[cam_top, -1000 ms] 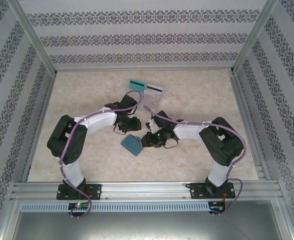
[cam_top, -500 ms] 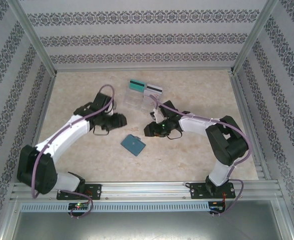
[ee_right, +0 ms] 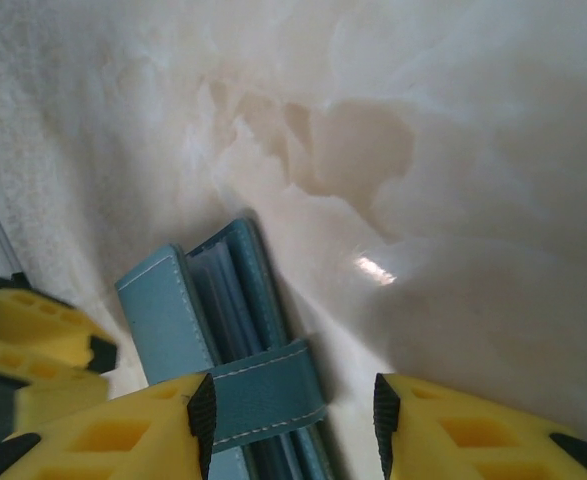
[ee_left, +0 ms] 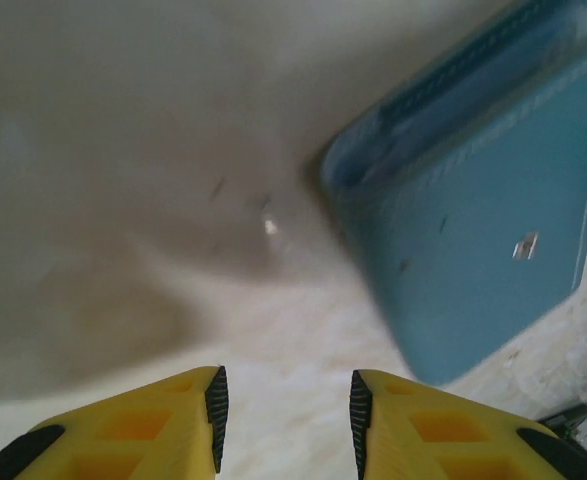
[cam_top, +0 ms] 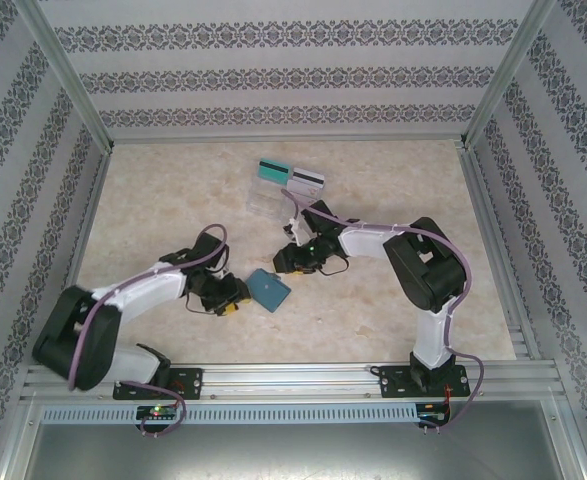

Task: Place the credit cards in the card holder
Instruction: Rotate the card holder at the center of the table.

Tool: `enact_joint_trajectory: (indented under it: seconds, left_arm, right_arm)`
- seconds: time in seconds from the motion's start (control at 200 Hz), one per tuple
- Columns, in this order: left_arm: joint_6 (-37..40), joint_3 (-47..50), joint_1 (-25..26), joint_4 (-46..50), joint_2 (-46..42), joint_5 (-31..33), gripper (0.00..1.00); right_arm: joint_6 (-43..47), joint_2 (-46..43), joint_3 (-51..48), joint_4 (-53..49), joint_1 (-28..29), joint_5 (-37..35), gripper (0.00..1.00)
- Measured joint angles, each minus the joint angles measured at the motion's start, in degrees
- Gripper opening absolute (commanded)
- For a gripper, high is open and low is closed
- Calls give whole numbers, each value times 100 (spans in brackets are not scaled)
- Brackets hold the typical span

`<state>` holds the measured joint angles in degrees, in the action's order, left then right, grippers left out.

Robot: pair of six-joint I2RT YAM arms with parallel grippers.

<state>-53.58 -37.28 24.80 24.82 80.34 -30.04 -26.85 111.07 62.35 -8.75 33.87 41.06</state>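
The teal-blue card holder [cam_top: 267, 289] lies closed on the table between the arms. In the left wrist view the card holder [ee_left: 473, 200] sits up and to the right of my left gripper [ee_left: 285, 405], whose fingers stand open over bare table. My left gripper [cam_top: 229, 298] is just left of the holder. My right gripper [cam_top: 285, 262] hovers at its far edge, open. In the right wrist view the holder's clasp strap [ee_right: 268, 395] lies between the fingers of my right gripper [ee_right: 293, 410], against the left pad. Two credit cards, one teal [cam_top: 272, 171] and one white [cam_top: 307, 179], lie at the back.
Two clear plastic trays [cam_top: 263, 200] [cam_top: 299, 206] sit just in front of the cards, behind the right arm. The left gripper's yellow fingers [ee_right: 33, 335] show at the left of the right wrist view. Aluminium rails and patterned walls fence the table.
My left arm swung from behind the card holder down to its left side. My right gripper shifted from the holder's right edge to its far edge and opened wider. The holder stayed put.
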Motion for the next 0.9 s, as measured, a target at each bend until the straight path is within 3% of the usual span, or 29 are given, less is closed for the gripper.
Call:
enact_joint_trajectory:
  seconds: [0.185,0.435,0.61,0.759,0.904]
  left_arm:
    - [68,-811,0,-505,1051,-118,39]
    - [262,-1661,-4,-579,1843,-107,38]
    - [442,-1794,0,-560,1797,-33,38]
    - [673,-1794,4,-236,1207,170,38]
    - [925,-1832,87,160,922,356,31]
  right_arm:
    - [-109,-28,-140,181,42,39,48]
    - [-315,-210,-402,310,-26,-70,48]
    - [-426,-494,-728,343,-186,-114,49]
    - [-452,-787,-966,345,-391,-120,49]
    - [-455,-940,-1119,404,-516,-109,46]
